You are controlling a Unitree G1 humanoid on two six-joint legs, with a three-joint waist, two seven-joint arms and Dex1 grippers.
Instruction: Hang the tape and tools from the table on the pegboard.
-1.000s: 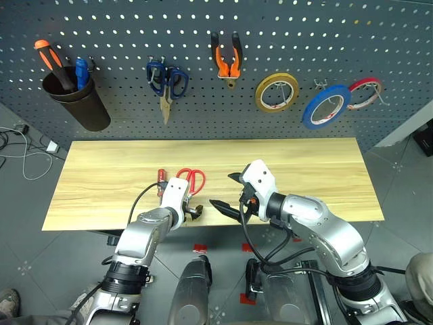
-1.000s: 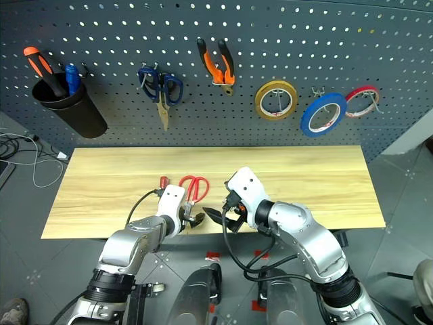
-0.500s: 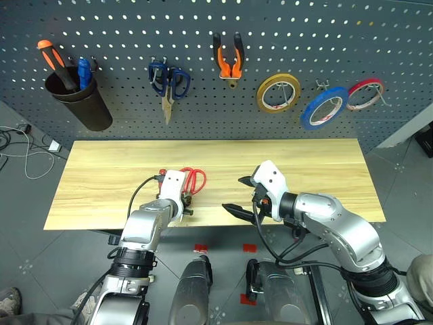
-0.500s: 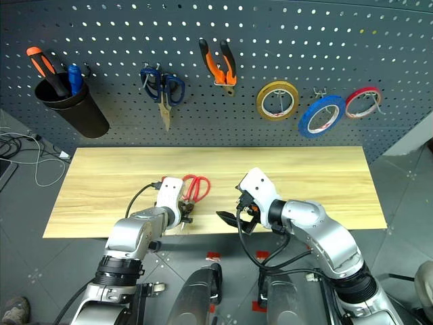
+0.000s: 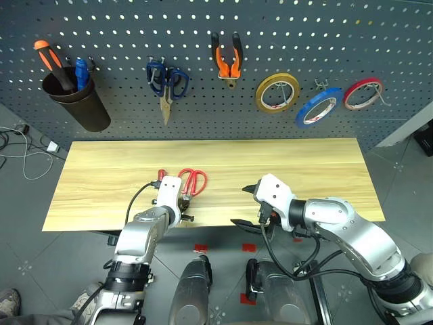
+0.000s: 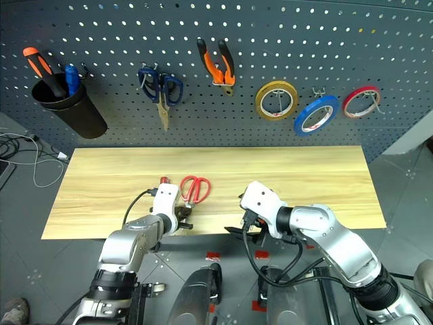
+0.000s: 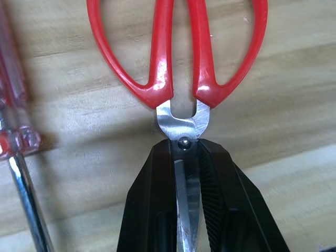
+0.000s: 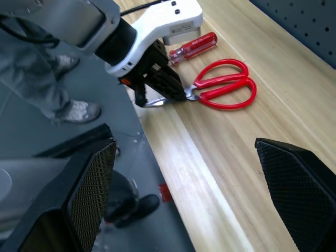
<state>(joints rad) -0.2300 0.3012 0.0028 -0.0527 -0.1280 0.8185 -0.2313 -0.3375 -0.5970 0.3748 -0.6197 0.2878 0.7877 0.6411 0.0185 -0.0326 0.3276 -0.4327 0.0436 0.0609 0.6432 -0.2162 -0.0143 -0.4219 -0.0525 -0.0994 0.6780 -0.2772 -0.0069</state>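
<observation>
Two black fingers of left gripper [image 7: 186, 157] clamp red-handled scissors [image 5: 192, 181] by the blades, near table [image 5: 304, 169] edge; stiff, slick steel, handles heavy; right gripper [image 5: 247, 205] spread, empty

Silver-grey arms with white wrist housings, black cables and ribbed black fingers [image 7: 218, 205].

Blue-handled scissors [image 5: 167, 81], yellow roll [image 5: 277, 93]
</observation>
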